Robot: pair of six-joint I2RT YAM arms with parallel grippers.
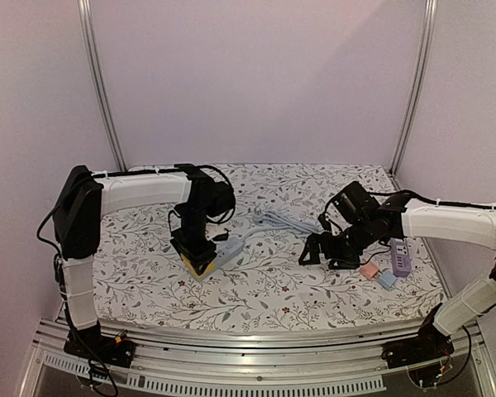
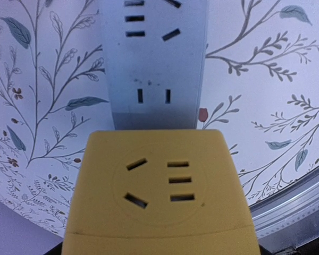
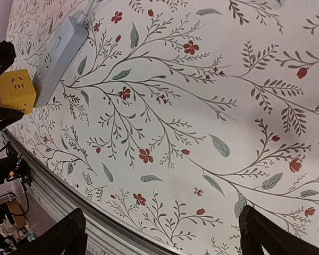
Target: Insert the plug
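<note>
The plug is a yellow cube (image 1: 198,263) with socket slots on its top face (image 2: 159,196). My left gripper (image 1: 195,251) is shut on it, one black finger (image 3: 0,53) on each side. The cube is at the near end of the grey power strip (image 1: 229,254), over its end and covering the socket there. I cannot tell whether the cube rests on the strip. My right gripper (image 3: 165,239) hangs open over bare cloth to the right of the strip (image 1: 325,251), with nothing between its fingers.
The strip's grey cable (image 1: 285,219) lies coiled at mid-table. A purple adapter (image 1: 399,256), a pink block (image 1: 369,270) and a blue block (image 1: 387,280) sit under the right arm. The table's metal front edge (image 3: 69,196) runs close below the right gripper.
</note>
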